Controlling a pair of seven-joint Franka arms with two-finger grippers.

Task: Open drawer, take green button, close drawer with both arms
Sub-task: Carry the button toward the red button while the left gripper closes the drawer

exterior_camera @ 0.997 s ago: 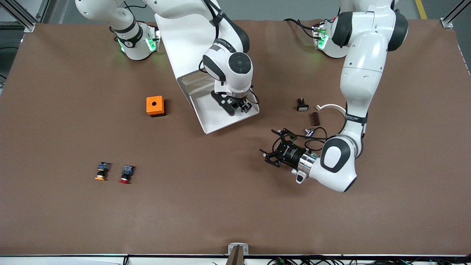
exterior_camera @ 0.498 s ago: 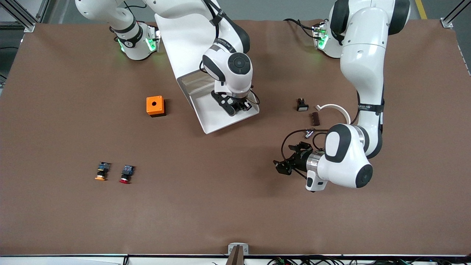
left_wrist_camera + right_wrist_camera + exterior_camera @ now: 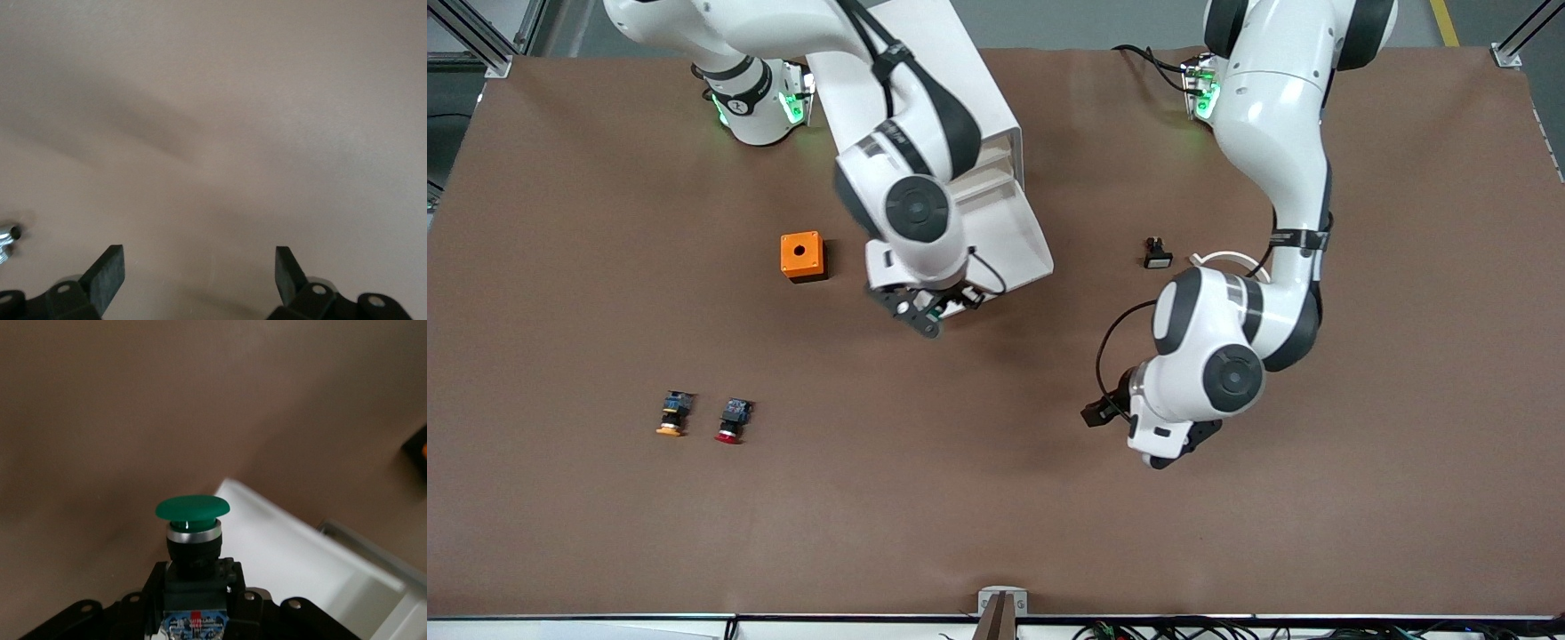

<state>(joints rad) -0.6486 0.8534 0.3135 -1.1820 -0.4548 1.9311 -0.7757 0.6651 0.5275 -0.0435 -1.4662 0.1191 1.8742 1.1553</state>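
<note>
Green-capped button [image 3: 192, 509] clamped in the right gripper [image 3: 929, 307] above the open drawer's [image 3: 996, 233] front edge.
The drawer stands pulled out of the white cabinet [image 3: 951, 80], near the orange box [image 3: 802, 256]. The left gripper [image 3: 199, 277], jaws spread wide and empty, hangs over bare brown table [image 3: 978, 480] toward the left arm's end. Orange-capped [image 3: 673, 414] and red-capped [image 3: 733, 420] buttons lie side by side nearer the camera.
</note>
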